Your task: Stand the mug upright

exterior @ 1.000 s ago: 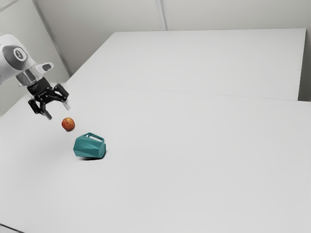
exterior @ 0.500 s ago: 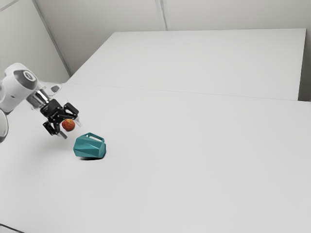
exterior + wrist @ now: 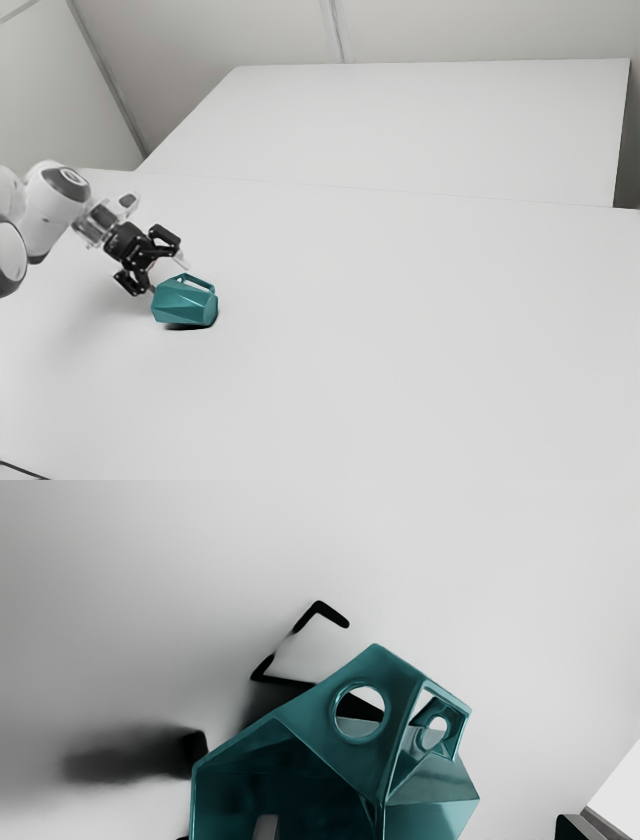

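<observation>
The teal mug lies on its side on the white table, handle up, its mouth toward the exterior view's left. Right at that mouth end is my gripper, tilted down and open. In the wrist view the mug shows its dark hollow and its pierced handle. There the gripper has its fingers wide apart: one tip overlaps the mouth, the other stands out beyond the mug's side. Whether the first tip is inside the mug or just in front of it, I cannot tell.
The white table stretches toward the exterior view's right. Behind it is another white surface, with pale walls beyond. Dark shadows fall on the table beside the mug.
My gripper has come down and toward the exterior view's right, reaching the mug's mouth end. It now covers the spot where the red-orange fruit was seen. The mug has not moved.
</observation>
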